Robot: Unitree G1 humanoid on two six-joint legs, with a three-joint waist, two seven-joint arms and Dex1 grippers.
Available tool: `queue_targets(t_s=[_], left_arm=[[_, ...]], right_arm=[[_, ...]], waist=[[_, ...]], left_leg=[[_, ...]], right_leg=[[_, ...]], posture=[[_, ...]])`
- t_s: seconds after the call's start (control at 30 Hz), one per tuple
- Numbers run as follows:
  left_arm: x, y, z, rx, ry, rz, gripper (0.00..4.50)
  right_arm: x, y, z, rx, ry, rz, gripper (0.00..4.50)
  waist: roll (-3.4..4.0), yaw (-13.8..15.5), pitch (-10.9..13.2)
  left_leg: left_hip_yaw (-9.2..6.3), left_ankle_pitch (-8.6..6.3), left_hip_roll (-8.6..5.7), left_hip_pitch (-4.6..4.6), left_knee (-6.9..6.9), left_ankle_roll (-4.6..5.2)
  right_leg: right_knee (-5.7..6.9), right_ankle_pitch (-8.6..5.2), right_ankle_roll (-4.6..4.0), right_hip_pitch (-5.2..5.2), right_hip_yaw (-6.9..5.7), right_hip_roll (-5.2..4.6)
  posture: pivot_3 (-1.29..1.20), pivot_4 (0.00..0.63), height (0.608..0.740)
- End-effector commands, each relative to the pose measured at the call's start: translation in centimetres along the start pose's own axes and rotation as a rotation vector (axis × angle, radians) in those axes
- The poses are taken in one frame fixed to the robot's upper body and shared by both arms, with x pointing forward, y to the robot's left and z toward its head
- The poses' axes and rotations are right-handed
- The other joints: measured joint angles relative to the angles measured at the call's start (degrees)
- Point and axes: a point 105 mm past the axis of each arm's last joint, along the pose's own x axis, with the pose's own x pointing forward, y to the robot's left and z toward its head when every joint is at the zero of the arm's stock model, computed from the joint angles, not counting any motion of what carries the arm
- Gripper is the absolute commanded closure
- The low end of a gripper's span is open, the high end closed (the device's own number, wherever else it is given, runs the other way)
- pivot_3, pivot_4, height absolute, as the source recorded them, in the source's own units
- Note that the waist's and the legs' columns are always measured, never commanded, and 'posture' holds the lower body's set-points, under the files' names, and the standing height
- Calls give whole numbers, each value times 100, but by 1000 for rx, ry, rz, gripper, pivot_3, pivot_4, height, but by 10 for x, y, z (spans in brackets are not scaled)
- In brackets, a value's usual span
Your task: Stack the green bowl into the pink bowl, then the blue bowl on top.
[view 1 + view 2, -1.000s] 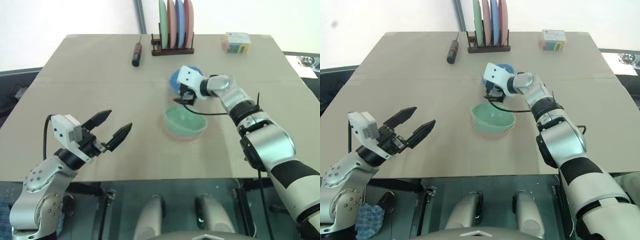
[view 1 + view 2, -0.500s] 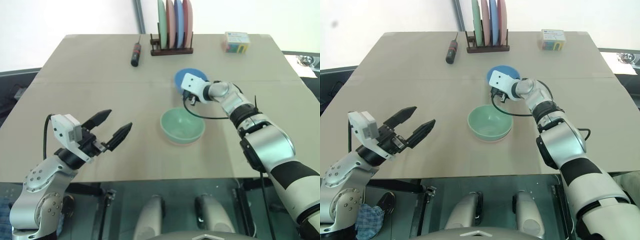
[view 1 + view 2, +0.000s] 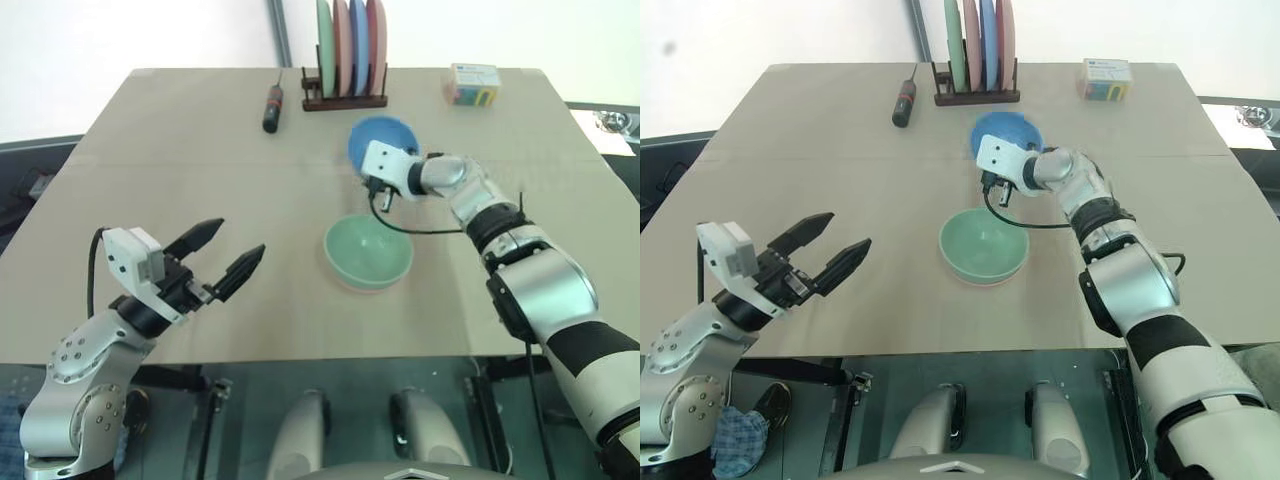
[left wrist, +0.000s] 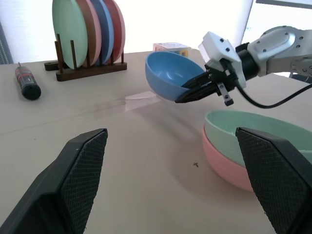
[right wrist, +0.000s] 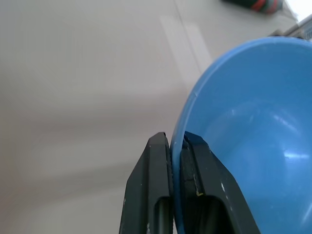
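Note:
The green bowl (image 3: 368, 252) sits nested inside the pink bowl (image 4: 229, 168) at the middle of the table. Behind them the blue bowl (image 3: 382, 141) hangs tilted just above the tabletop, with my right gripper (image 5: 176, 146) shut on its near rim, one finger inside and one outside. My left gripper (image 3: 230, 253) stands open near the table's front left, well away from the bowls, with nothing between its fingers.
A wooden rack (image 3: 345, 98) with several upright plates stands at the back edge. A screwdriver (image 3: 271, 107) lies to its left and a small colourful box (image 3: 472, 84) at the back right. The table's (image 3: 170, 190) left half is bare.
My right gripper has closed on the blue bowl's rim and lifted it off the table, tilting it. The left arm has not moved.

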Motion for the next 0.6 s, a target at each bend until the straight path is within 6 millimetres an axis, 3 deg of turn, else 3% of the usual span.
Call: queue_targets(t_s=[0.03,0.1,0.23,0.4,0.6], left_arm=[[3,-3,6,21,-19,-38,0],[5,-3,6,17,-18,-53,0],[10,-1,3,14,-11,-80,0],[18,1,4,13,-14,-111,0],[21,3,3,12,-10,-134,0]], right_arm=[[-37,-4,47,-100,-240,87,4472],[-65,14,64,-136,-336,192,4472],[-103,53,75,-137,-386,363,4472],[-111,74,77,-111,-351,393,4472],[-107,80,81,-106,-342,384,2419]], waist=[[-2,19,-1],[-2,43,-1],[1,46,1],[0,-11,0],[-1,17,0]], left_leg=[[1,0,0,0,0,0],[-5,0,1,1,-2,0],[-9,-1,0,-2,-1,0],[-4,0,6,13,2,0],[-3,0,6,5,6,-1]], right_leg=[[0,0,0,0,1,0],[-4,0,0,5,-4,-1],[-1,0,0,5,-9,-3],[5,-2,2,7,-5,4],[0,-2,2,7,-5,5]], posture=[[0,150,740],[0,150,740],[0,150,740],[0,150,740],[0,150,740]])
